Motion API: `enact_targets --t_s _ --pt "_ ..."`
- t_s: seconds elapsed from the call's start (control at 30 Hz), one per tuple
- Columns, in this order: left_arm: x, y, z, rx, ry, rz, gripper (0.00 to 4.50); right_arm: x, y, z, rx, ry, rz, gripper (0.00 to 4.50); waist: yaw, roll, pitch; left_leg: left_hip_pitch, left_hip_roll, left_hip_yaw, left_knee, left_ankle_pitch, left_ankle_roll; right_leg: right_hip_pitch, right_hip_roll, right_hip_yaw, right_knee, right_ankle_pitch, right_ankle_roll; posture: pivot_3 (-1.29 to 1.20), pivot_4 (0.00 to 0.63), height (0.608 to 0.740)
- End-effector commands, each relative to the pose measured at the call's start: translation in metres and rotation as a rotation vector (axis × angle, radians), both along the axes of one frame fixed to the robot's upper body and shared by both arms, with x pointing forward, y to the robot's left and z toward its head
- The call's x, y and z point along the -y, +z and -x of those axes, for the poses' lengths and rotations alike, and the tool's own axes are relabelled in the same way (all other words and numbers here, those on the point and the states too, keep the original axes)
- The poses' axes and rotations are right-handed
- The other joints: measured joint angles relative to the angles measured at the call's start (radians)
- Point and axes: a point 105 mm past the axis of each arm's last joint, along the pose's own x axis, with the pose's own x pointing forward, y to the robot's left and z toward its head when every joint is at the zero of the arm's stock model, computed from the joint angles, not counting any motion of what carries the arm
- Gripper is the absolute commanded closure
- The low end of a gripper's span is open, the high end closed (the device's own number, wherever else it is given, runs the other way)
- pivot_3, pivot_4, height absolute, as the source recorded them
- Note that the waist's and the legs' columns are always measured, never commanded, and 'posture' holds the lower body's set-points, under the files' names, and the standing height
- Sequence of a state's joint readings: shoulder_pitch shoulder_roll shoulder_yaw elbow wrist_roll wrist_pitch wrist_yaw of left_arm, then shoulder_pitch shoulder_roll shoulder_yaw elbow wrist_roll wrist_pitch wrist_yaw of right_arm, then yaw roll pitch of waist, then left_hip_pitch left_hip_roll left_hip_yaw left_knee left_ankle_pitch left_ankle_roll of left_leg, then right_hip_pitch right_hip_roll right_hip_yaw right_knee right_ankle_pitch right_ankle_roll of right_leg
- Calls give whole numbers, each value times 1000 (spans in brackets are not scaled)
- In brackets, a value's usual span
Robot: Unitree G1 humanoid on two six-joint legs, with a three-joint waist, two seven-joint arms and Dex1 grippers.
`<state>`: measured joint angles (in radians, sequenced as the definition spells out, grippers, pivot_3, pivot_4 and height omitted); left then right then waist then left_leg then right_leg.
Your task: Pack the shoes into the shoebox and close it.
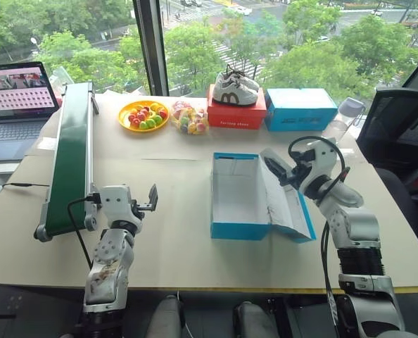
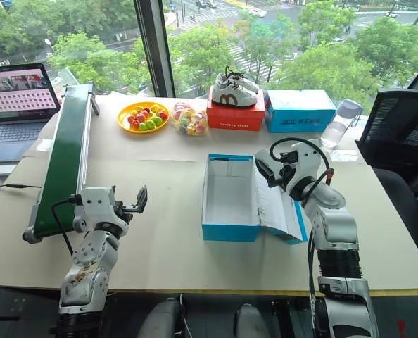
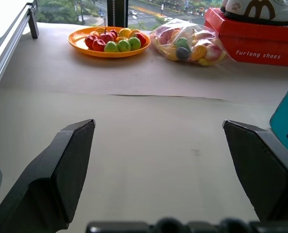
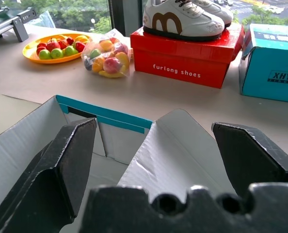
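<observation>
The blue shoebox (image 1: 238, 231) stands open in the middle of the table, its white inside empty. Its hinged lid (image 1: 288, 205) lies folded out to the right. The shoes are on the red box at the back. My right gripper (image 1: 274, 167) hovers open over the lid's far end, pointing toward the box; from the wrist its fingers (image 4: 66, 160) frame the box's white inside wall and the lid flap. My left gripper (image 1: 151, 197) is open and empty, low over bare table well left of the box, whose blue corner (image 3: 287, 126) shows at the edge of the left wrist view.
A green conveyor (image 1: 72, 155) runs along the left side, a laptop (image 1: 15, 95) behind it. At the back are an orange fruit plate (image 1: 144, 115), a fruit bag (image 1: 188, 117), white sneakers (image 1: 233, 88) on a red box (image 1: 236, 114), another blue box (image 1: 300, 109) and a bottle (image 1: 344, 116).
</observation>
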<state>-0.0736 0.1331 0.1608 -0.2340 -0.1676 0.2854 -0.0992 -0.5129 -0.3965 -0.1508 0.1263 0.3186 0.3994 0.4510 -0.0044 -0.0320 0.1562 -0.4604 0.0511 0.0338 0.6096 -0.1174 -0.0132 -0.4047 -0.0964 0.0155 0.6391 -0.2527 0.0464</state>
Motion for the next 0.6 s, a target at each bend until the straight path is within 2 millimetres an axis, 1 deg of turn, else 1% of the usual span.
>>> enact_targets --t_s 0.03,0.07,0.1,0.13,0.17,0.27,0.33,0.4,0.47,0.5,0.6 --pt "-12 26 -1 84 47 -39 0 -34 35 4 110 116 -81 22 0 0 0 0 0 0 0 0 0 0 0 0 0 0 0 0 150 739" --pt "-24 41 0 123 93 -71 0 -69 49 16 121 281 -147 22 -7 0 0 0 0 0 0 0 0 0 0 0 0 0 0 0 150 739" --pt "-38 50 1 141 139 -85 0 -98 61 32 124 439 -188 22 -16 0 1 0 1 0 0 0 0 -1 1 0 1 1 0 0 150 739" --pt "-51 55 3 144 183 -90 0 -117 68 47 125 565 -198 22 -24 0 2 0 2 0 -1 0 0 -3 3 1 1 1 -2 0 150 739" --pt "-66 56 5 137 233 -89 0 -127 71 58 121 642 -193 22 -29 0 2 0 3 0 -2 1 1 -4 4 2 2 1 -3 0 150 739" --pt "-96 64 12 138 319 -77 0 -145 73 82 93 808 -162 22 -26 1 2 1 4 -3 -3 2 4 -3 6 0 5 0 -5 0 150 739" --pt "-117 68 18 128 369 -69 0 -159 71 106 69 958 -120 22 -16 0 3 1 4 -3 -3 2 4 -2 5 -1 3 -1 -5 0 150 739" --pt "-127 65 21 86 378 -60 0 -165 65 121 35 1054 -90 22 -8 -1 3 1 3 -3 -2 1 2 -1 3 -2 1 -1 -4 0 150 739" --pt "-137 59 25 39 399 -71 0 -168 57 125 7 1090 -62 22 -7 -2 3 0 3 -2 -2 -2 -4 -2 1 -2 1 -1 -5 0 150 739" --pt "-141 58 27 23 411 -75 0 -169 55 125 1 1092 -54 22 -7 -2 3 0 3 -1 -2 -3 -5 -3 1 -3 0 -4 -11 0 150 739" --pt "-147 57 30 6 428 -40 0 -171 48 119 -6 1063 -28 22 -7 -2 3 1 3 -1 -2 -4 -6 -5 -1 -4 0 -4 -11 0 150 739"
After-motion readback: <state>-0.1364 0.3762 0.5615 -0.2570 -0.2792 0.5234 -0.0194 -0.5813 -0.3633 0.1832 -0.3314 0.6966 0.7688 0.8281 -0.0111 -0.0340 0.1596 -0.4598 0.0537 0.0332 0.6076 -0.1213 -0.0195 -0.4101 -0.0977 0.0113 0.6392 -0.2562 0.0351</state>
